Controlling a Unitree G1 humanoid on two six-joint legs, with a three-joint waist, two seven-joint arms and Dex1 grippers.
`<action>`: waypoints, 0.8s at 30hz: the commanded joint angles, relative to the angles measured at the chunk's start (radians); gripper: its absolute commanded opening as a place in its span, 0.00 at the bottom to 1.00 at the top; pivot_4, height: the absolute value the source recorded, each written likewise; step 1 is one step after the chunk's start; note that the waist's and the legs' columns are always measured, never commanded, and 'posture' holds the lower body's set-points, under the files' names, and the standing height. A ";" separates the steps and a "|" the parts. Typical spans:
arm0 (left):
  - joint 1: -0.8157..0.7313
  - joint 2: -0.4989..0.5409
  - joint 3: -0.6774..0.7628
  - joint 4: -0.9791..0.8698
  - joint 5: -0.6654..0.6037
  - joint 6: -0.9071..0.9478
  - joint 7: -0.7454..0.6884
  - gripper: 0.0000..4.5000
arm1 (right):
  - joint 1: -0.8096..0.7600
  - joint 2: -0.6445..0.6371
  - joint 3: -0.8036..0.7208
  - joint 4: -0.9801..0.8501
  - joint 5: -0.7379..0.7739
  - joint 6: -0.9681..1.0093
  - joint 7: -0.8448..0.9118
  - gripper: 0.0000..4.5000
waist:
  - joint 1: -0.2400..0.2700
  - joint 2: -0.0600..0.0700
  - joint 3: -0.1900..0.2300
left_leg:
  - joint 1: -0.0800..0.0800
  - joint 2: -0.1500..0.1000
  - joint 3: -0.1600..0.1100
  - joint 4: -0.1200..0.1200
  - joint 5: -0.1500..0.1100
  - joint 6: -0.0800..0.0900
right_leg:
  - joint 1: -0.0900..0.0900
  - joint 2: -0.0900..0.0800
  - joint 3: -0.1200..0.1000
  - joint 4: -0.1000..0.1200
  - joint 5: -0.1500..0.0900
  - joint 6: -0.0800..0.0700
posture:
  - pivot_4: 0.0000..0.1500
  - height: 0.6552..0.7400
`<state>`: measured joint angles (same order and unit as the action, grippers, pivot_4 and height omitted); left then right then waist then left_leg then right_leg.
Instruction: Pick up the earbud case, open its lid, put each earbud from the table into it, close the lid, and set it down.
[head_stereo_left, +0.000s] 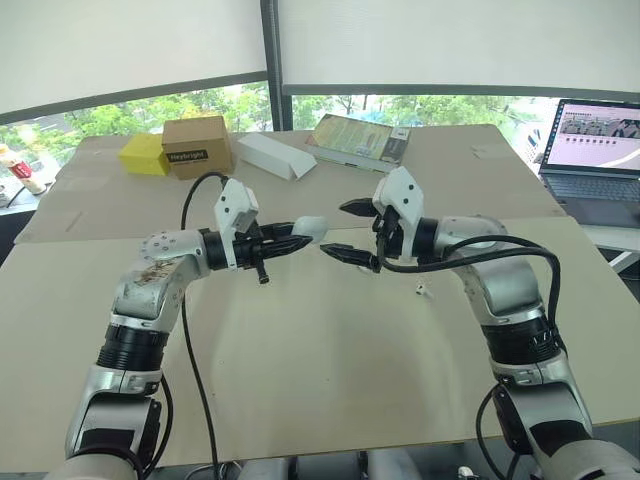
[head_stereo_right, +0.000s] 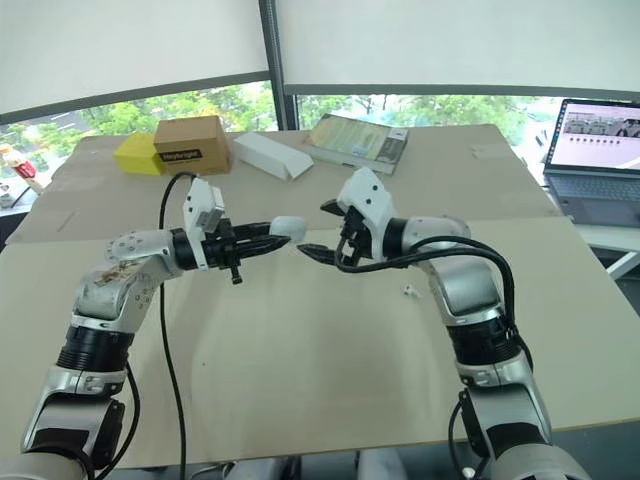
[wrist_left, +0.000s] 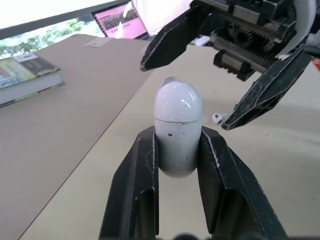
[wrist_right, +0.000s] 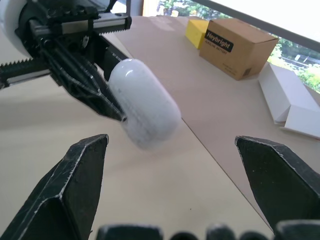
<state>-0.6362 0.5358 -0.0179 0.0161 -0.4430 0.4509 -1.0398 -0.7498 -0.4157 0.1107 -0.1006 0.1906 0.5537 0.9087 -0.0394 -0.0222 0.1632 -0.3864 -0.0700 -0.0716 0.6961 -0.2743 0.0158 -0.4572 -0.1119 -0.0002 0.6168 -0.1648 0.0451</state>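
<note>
The tan counter lies well below both arms. My right pincer is spread wide and empty, facing the left pincer, which is clamped on the lower half of the white earbud case. The case is held in the air above the counter's middle, just short of the right fingertips. Its lid is down, and the seam sits just past the left fingers.

Its long axis runs along the left fingers, with the domed lid end pointing out at the right pincer.

The shell is glossy and gripped only low down, so a push on the lid off that axis could lever it out or twist it.

A tiny white speck near the right arm is probably an earbud; I can't be sure.
</note>
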 joint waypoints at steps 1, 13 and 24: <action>0.003 0.004 0.027 -0.053 -0.038 0.030 0.012 0.12 | -0.020 -0.003 -0.022 -0.025 0.006 -0.014 -0.044 1.00 | 0.000 0.000 0.000 | 0.000 0.000 0.000 0.000 0.000 0.000 | 0.000 0.000 0.000 0.000 0.000 0.000 | 1.00 1.00; 0.040 0.031 -0.003 -0.097 -0.035 0.029 -0.003 0.12 | -0.060 0.042 -0.101 -0.008 0.137 0.134 -0.129 1.00 | 0.003 0.000 0.000 | 0.000 0.000 0.000 0.000 0.000 0.000 | 0.000 0.000 0.000 0.000 0.000 0.000 | 1.00 1.00; 0.040 -0.038 0.061 -0.037 0.033 -0.079 0.171 0.12 | 0.005 0.014 -0.144 -0.008 0.191 0.224 -0.206 1.00 | 0.010 0.000 0.000 | 0.000 0.000 0.000 0.000 0.000 0.000 | 0.000 -0.001 0.001 -0.001 0.000 0.000 | 1.00 1.00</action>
<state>-0.5871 0.5064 -0.0067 -0.0163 -0.4272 0.4235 -0.9282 -0.7638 -0.3889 -0.0164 -0.0898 0.3923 0.8022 0.7199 -0.0298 -0.0222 0.1632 -0.3865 -0.0702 -0.0715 0.6958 -0.2744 0.0160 -0.4570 -0.1127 0.0004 0.6159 -0.1647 0.0452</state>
